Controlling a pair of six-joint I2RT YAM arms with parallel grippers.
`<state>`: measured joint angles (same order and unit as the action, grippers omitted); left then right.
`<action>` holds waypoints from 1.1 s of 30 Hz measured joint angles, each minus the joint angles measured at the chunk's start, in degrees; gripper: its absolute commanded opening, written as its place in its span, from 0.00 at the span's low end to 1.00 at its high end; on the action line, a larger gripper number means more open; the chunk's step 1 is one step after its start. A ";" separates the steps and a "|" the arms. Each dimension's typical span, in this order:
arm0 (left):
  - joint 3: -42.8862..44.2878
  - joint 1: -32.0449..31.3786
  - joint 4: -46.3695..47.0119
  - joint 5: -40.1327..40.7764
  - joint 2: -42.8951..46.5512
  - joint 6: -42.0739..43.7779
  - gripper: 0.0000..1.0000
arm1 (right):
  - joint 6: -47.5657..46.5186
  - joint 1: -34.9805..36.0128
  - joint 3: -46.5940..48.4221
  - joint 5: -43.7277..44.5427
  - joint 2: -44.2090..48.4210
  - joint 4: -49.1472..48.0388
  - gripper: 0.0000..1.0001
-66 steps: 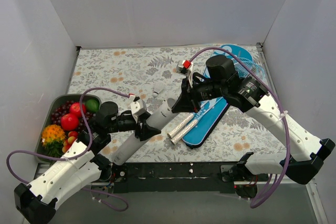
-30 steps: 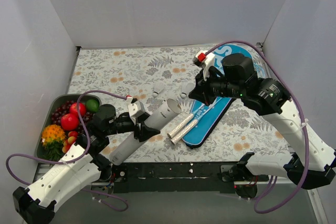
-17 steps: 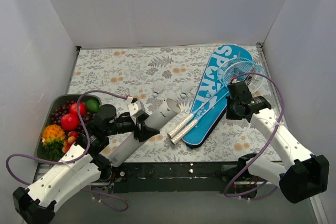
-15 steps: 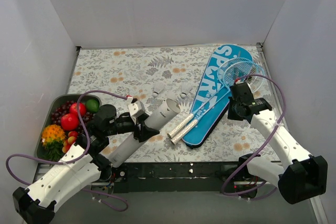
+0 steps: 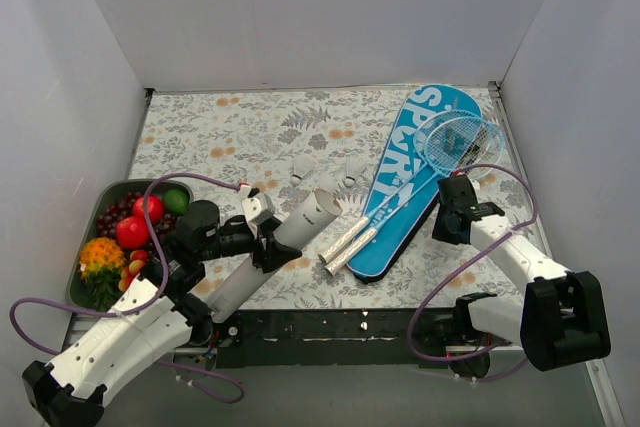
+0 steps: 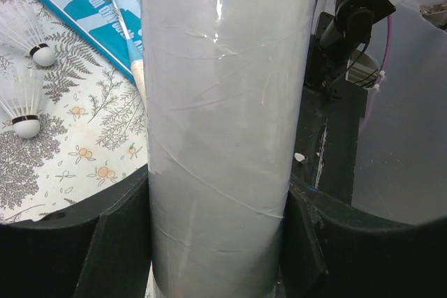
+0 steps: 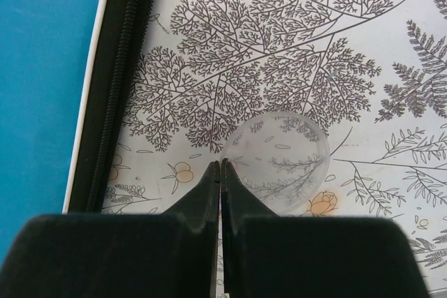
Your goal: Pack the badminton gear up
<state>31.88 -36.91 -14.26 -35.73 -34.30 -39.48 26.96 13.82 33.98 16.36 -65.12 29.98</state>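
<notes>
**Left arm grips the shuttlecock tube; right gripper closed beside the racket cover**

A blue racket cover (image 5: 402, 222), lettered "SPORT" in white, lies slantwise on the floral tabletop (image 5: 220, 127). Two light-blue rackets (image 5: 458, 139) rest on top of it. Their heads are at its far end and their silvery handles stick out past its near left edge.

Left of the cover, the left gripper (image 5: 267, 244) is clamped around a white cardboard tube (image 5: 305, 217), which is tilted with its upper end toward the cover. Two white shuttlecocks (image 5: 303, 167) lie on the table left of the cover, just beyond the tube.

Just right of the cover's zip edge, the right gripper (image 7: 220, 165) points down. Its fingers are pressed together, with the tips at the rim of a clear round disc (image 7: 283, 162) lying flat. A dark tray of fruit (image 5: 112, 187) sits far to the cover's left.
</notes>
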 measured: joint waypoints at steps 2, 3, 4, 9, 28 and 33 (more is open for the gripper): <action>0.00 0.02 -0.52 0.09 0.07 -0.02 0.56 | 0.11 0.00 -0.13 -0.07 -1.20 -0.94 0.01; 0.00 0.02 -0.72 0.17 0.07 -0.04 0.56 | 0.11 0.00 -0.13 -0.04 -1.62 -1.42 0.01; 0.00 0.02 -0.85 0.26 0.11 -0.15 0.56 | 0.13 0.00 -0.13 -0.04 -1.99 -1.92 0.01; 0.00 0.02 -1.29 0.63 0.35 -0.17 0.56 | 0.28 0.00 -0.13 -0.04 -3.15 -3.21 0.30; 0.00 0.00 -1.77 0.92 0.37 0.07 0.56 | -11.58 0.20 31.65 -15.98 -9.60 1.07 0.52; 0.00 0.00 -1.77 0.92 0.28 0.07 0.57 | -18.08 0.87 39.21 -27.02 -21.29 -1.88 0.59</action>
<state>31.88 -36.91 -16.03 -34.81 -34.02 -39.42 8.88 14.70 73.19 -10.66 -86.41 28.10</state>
